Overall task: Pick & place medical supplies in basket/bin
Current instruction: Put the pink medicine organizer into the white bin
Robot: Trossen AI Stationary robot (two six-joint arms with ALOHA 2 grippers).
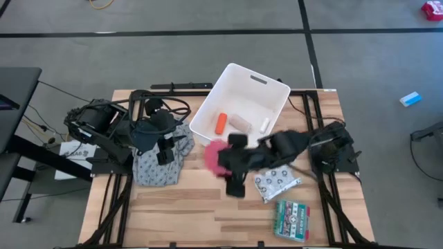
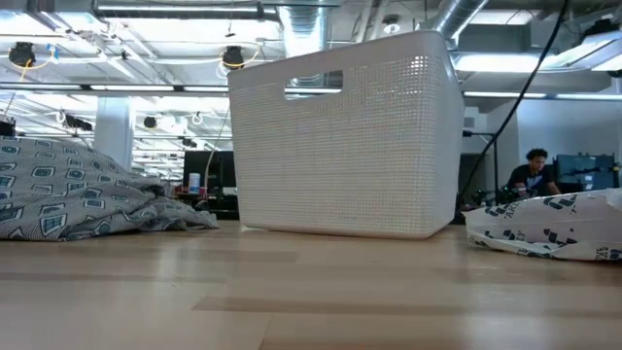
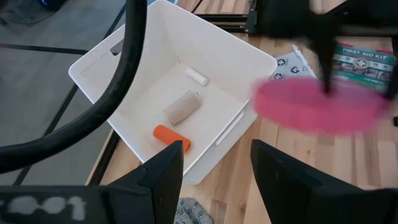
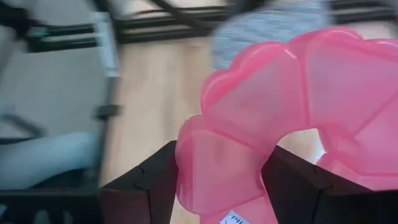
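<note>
The white bin (image 1: 277, 93) stands at the table's far middle and holds the orange cylinder (image 1: 220, 123), the beige gauze roll (image 1: 241, 122) and the white tube (image 1: 265, 125). My right gripper (image 1: 223, 158) is shut on the pink round disc (image 1: 213, 152) just near of the bin's near corner. The clear spotted packet (image 1: 275, 183) and the green-red box (image 1: 292, 220) lie flat on the table right of it. My left gripper (image 3: 214, 174) hovers open over the grey cloth (image 1: 159, 166), left of the bin. Neither gripper shows in the low view. My right gripper pinches the pink disc between its two fingers by one petal-shaped compartment at its rim (image 4: 214, 168). It reaches from the table's right, and the rest of the disc (image 4: 323, 81) sticks out ahead of the fingers. The disc is lifted clear of the table.
The crumpled grey patterned cloth (image 2: 78, 190) lies left of the bin (image 2: 345, 136), under my left arm. A black cable (image 3: 118, 93) hangs across the left wrist view. Bare wood (image 1: 201, 214) lies along the table's near edge. A person (image 2: 533, 170) sits far back in the room.
</note>
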